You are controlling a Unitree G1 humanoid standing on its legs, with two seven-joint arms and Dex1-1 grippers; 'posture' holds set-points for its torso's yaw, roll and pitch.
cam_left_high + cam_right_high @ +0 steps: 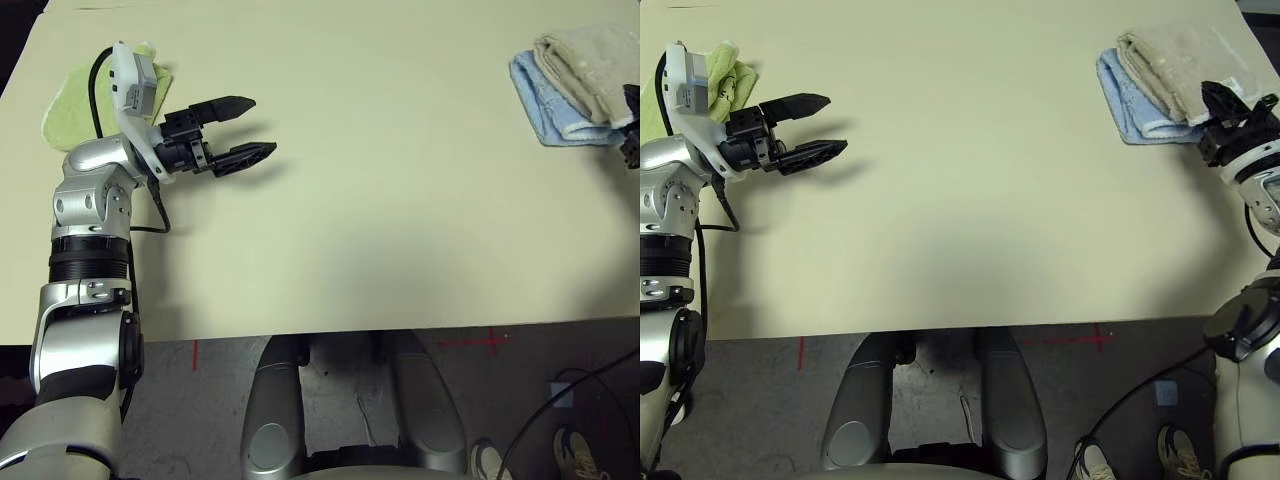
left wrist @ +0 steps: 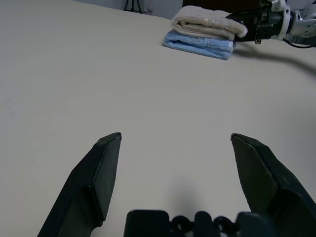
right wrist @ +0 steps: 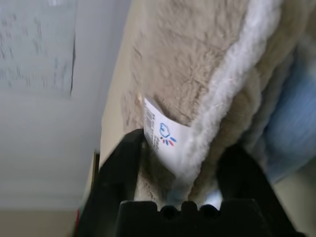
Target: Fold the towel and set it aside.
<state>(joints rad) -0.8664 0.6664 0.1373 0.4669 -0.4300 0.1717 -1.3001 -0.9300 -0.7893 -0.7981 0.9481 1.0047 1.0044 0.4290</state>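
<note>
Towel folded and stacked, my right fingers spread around its edge.

My right gripper (image 1: 1225, 112) sits at the near edge of the towel (image 1: 1170, 60), its fingers (image 3: 116, 173) parted on either side of the white edging and care tag (image 3: 163, 133), not clamping as far as I can see. My left gripper (image 1: 235, 130) hangs spread wide over bare tabletop (image 1: 400, 200), holding nothing. The towel lies folded on top of the blue towel (image 1: 545, 105) at the far right corner; the green towel (image 1: 70, 100) is off to the far left. Folding looks done and the towel looks set aside; I judge that only drawing my right arm clear remains.
</note>
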